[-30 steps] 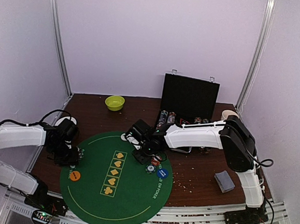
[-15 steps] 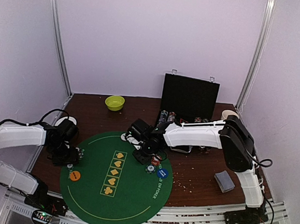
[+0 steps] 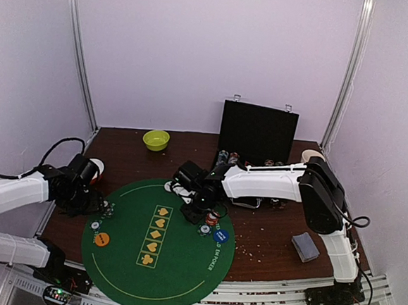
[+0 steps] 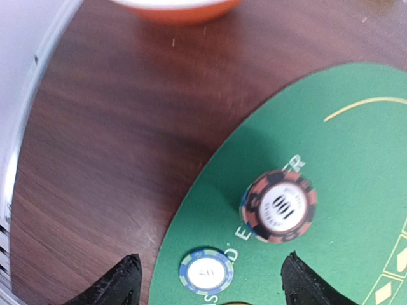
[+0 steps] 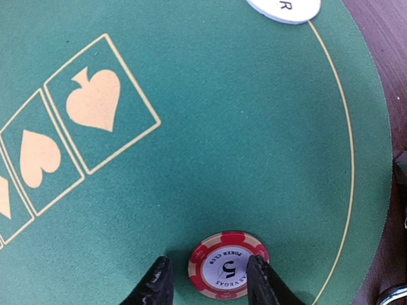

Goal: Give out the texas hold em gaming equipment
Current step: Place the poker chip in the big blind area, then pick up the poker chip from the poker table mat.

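Observation:
On the left edge of the green mat (image 4: 356,146) lie a blue-and-white poker chip (image 4: 205,272) and a black-and-red chip stack (image 4: 280,204). My left gripper (image 4: 210,289) hangs open above the blue chip and holds nothing; from above, the left gripper (image 3: 89,203) is by the mat's left rim. My right gripper (image 5: 211,283) stands open around a red poker chip (image 5: 226,264) that lies flat on the mat; its right finger touches the chip's edge and the left finger stands apart. Orange (image 3: 102,240), blue (image 3: 219,235) and white (image 3: 171,186) button discs lie on the mat. Grey-blue cards (image 3: 305,247) sit at the right.
An open black chip case (image 3: 256,139) stands at the back behind the right arm. A lime-green bowl (image 3: 155,139) sits at the back left. An orange bowl (image 4: 178,7) stands just beyond the left gripper, near the table's left rail (image 3: 82,79).
My left gripper has opened wide and lifted slightly at the mat's left rim, leaving the chips lying there. The right gripper stays in place, its jaws slightly wider.

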